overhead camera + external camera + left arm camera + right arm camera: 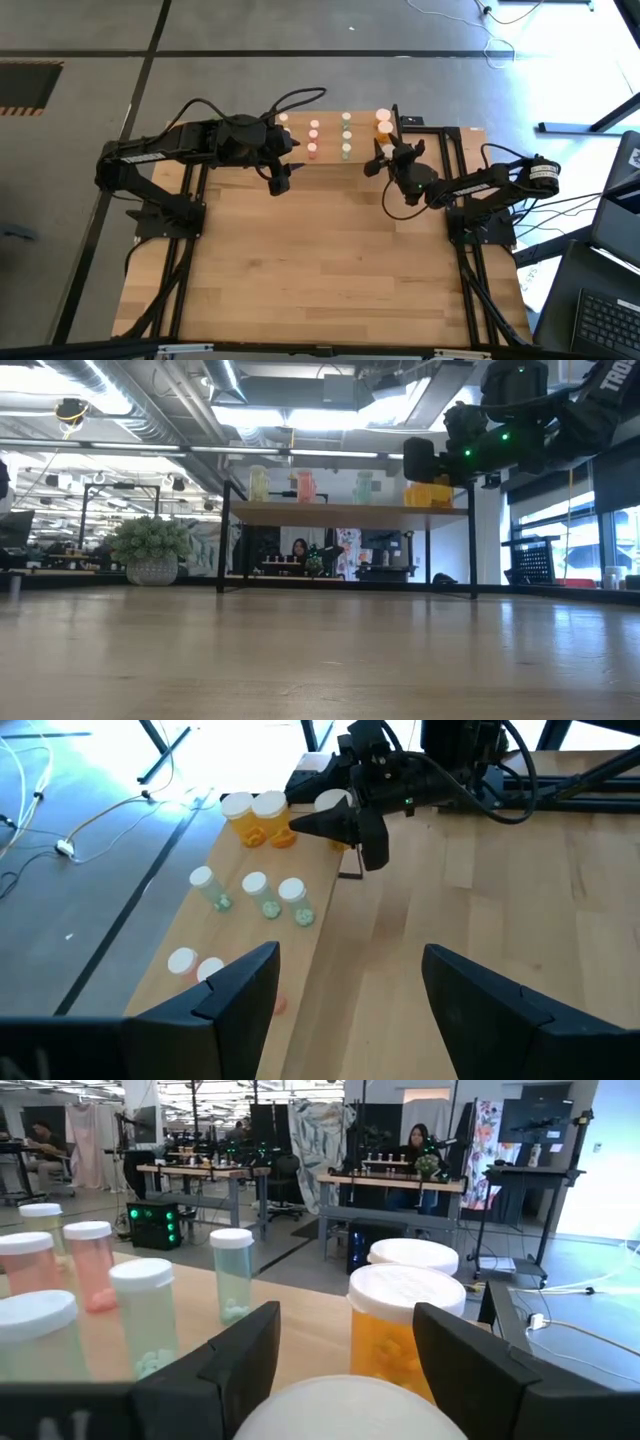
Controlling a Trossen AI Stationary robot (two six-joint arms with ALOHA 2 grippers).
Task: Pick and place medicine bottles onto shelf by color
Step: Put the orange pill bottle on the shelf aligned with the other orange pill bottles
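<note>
Bare worktop (330,270) fills my near view. Far back, medicine bottles (346,135) stand in colour rows on the shelf (440,131). My right claw (385,153) is open around a white-capped bottle (345,1408) there; my left claw (281,178) hangs open nearby.

Light wood shelf (340,170), translucent plastic bottles (235,1275)
</note>
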